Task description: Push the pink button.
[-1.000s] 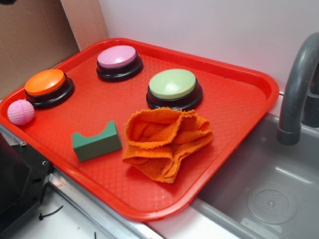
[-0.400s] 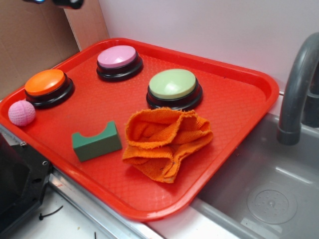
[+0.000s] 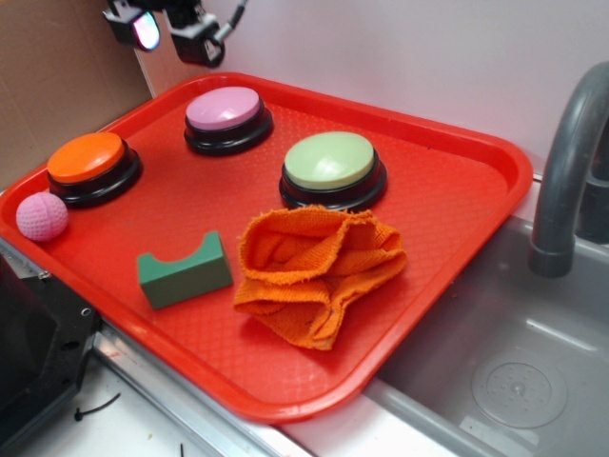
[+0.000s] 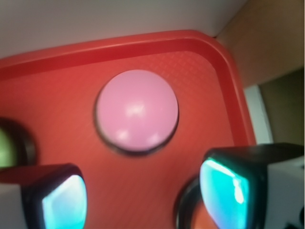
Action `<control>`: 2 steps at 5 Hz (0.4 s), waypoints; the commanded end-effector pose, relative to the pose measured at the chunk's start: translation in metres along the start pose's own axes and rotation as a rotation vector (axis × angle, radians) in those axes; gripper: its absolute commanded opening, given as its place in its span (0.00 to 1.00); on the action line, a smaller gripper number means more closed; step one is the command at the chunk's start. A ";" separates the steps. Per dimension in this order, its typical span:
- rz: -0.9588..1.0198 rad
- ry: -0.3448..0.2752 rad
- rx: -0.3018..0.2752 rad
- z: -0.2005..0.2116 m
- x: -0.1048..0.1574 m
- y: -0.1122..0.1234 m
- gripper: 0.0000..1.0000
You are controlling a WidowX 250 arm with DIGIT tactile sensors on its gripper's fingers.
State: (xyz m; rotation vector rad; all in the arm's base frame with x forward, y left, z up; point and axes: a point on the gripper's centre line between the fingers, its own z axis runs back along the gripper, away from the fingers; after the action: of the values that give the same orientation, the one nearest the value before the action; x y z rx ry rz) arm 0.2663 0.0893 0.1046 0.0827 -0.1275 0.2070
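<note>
Front edge: green foam block with a curved notch and crumpled orange woven cloth near the red textured plastic tray's raised rim.
Middle: orange-topped button, green-topped button, small textured pink ball.
Far corner: round domed pink button on black base, bare tray around it.
Claw: gripper released, jaws spread, above the far rim, clear of the button.

Red tray carries three buttons, ball, block, cloth.

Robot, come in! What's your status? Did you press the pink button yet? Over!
Tool open, empty, up above tray's back corner. Pink button untouched, not pressed. Nothing in the way.
</note>
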 end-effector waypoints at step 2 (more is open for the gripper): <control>-0.076 -0.019 0.022 -0.051 0.026 0.014 1.00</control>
State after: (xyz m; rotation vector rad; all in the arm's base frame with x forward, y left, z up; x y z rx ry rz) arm 0.2895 0.1015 0.0508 0.0932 -0.1050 0.1169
